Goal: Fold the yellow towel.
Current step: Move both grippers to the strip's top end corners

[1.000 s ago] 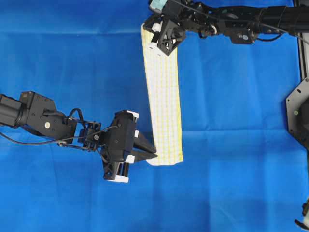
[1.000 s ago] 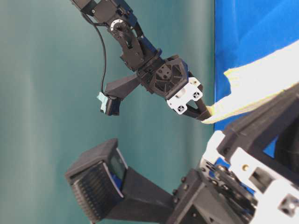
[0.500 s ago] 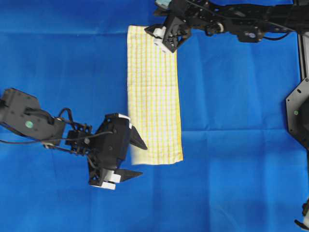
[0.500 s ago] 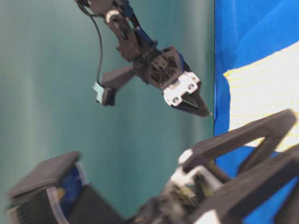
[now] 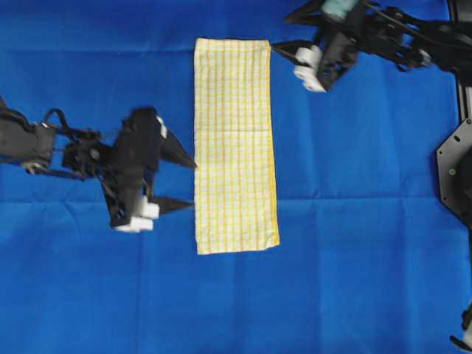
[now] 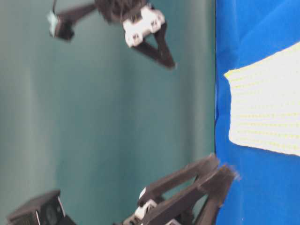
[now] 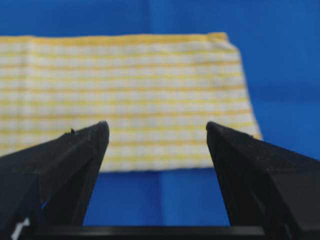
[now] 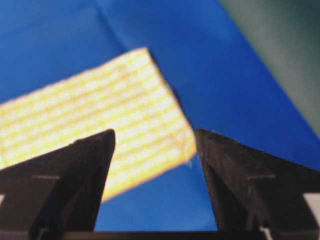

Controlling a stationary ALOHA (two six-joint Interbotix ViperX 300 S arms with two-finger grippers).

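The yellow towel [image 5: 234,147] lies flat as a long narrow checked strip on the blue cloth, free of both grippers. My left gripper [image 5: 193,182] hovers just left of the towel's long edge, open and empty; its wrist view has the towel [image 7: 125,95] beyond the spread fingertips [image 7: 157,127]. My right gripper [image 5: 287,53] is off the towel's far right corner, blurred, open and empty. Its wrist view looks down on that corner of the towel [image 8: 100,115] between the parted fingers [image 8: 155,135]. In the table-level view the right gripper [image 6: 164,54] hangs high above the towel [image 6: 267,103].
A large blue cloth [image 5: 369,221] covers the table all round the towel, with a few creases. A black fixture [image 5: 457,169] stands at the right edge. The left gripper [image 6: 220,171] fills the foreground of the table-level view before a teal wall [image 6: 93,117].
Both grippers have opened and let go of the towel, which has dropped flat and wider. The left arm has drawn back to the left, the right arm up and to the right.
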